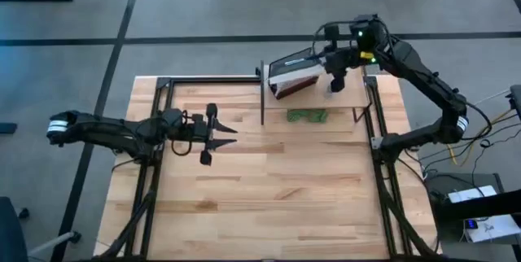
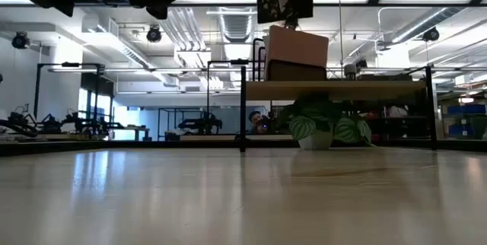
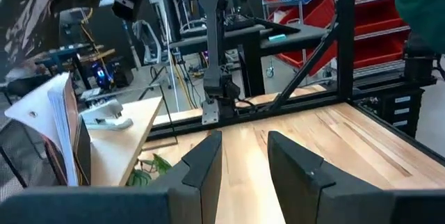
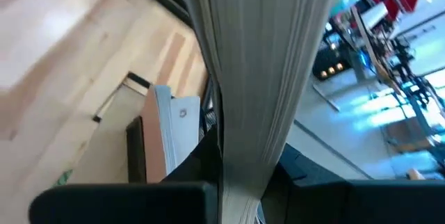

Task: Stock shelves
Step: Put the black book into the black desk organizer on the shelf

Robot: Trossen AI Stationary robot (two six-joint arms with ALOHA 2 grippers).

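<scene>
Your right claw [image 4: 233, 175] pinches a book [image 4: 261, 64] above the shelf [image 1: 326, 103] at the worktop's [image 1: 269, 189] one o'clock edge, beside standing books [image 1: 289, 79]. Your left claw [image 1: 213, 134] waits at nine o'clock, fingers spread.

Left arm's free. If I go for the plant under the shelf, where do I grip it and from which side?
Grip the white pot, not the leaves of the plant, which look too floppy to hold. The shelf board covers it from above, so bring the left gripper in low and level from the open table side, fingers straddling the pot.
</scene>
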